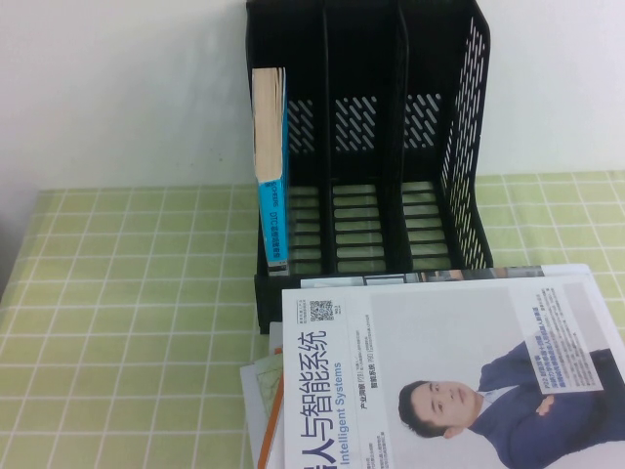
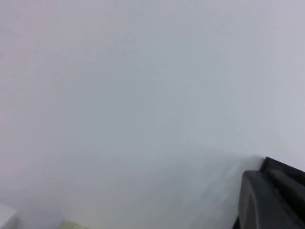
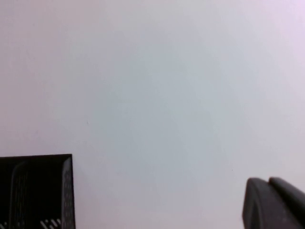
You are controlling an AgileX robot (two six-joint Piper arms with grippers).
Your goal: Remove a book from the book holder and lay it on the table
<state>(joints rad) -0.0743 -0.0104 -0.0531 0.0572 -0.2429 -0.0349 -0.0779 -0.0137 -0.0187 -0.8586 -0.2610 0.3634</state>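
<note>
A white book (image 1: 449,381) with a man in a blue suit fills the lower right of the high view, lying on the table (image 1: 117,322). Behind it, the book (image 1: 271,166) stands upright in the book holder (image 1: 391,137)'s leftmost compartment. The right gripper (image 3: 275,202), lower right in its wrist view, is clenched, empty. The left gripper (image 2: 271,200), likewise lower right in its own view: clenched, empty.

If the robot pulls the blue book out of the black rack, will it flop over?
Probably not much: the blue book looks thick, so likely stiff and fairly heavy. It stands upright against the black rack wall, so it may tip sideways into the open slot once nudged.
</note>
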